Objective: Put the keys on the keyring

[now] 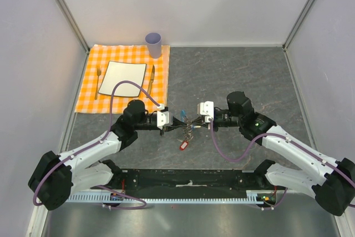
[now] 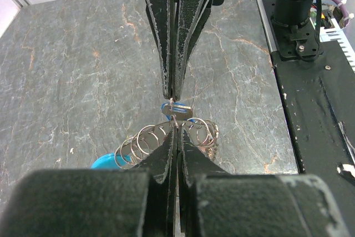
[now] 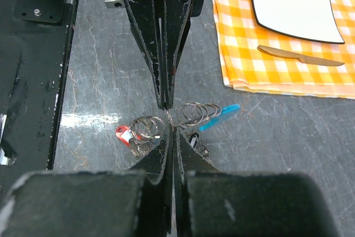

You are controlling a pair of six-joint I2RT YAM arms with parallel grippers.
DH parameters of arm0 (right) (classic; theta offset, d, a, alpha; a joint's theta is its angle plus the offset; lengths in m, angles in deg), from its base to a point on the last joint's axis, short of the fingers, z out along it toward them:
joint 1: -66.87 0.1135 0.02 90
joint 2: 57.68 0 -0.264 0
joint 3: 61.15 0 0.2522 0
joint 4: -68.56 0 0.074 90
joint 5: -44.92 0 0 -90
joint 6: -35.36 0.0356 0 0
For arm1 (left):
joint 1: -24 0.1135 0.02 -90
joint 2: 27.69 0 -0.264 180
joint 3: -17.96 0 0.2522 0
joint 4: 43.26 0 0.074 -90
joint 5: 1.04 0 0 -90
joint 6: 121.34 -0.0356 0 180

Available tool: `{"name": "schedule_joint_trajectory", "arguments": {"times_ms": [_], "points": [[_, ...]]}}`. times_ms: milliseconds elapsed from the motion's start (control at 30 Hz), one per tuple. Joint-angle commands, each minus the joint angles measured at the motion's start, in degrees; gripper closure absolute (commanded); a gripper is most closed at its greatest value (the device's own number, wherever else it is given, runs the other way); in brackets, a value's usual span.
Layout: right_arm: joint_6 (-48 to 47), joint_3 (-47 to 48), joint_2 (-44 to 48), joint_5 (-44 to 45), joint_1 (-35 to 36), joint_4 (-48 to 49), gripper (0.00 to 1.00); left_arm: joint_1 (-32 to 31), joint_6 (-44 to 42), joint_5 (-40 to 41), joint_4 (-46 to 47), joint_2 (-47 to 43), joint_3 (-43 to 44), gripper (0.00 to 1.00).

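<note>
Your left pincer (image 2: pixel 176 130) pinching keyring (image 2: pixel 141 140); right pincer (image 2: pixel 172 97) tip-to-tip, nipping one of keys (image 2: pixel 182 110) over counter (image 2: pixel 66 54), both pressed tight.

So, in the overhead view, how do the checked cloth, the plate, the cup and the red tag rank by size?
Largest to smallest:
1. checked cloth
2. plate
3. cup
4. red tag

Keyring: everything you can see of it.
The keyring is a chain of overlapping silver wire loops, metallic-looking, with a curved cyan plastic section at one end. It is over the grey table, centre front. The left claw is shut on its loops; the right claw, shut, meets it tip to tip. A red-tagged key hangs from it.
</note>
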Motion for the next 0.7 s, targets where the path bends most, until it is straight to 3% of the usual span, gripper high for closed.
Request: {"name": "schedule_joint_trajectory", "arguments": {"times_ms": [0,667], "points": [[-1.3,2.4,-1.0,-2.5,0.2,1.2,1.0,0.2,-2.4,-2.0,0.3,-1.0,1.0,0.98],[-0.1,1.6,-1.1,-6.1,0.3,4.0,1.0,0.2,-2.2,-2.7,0.3,-0.9,1.4,0.98]]}}
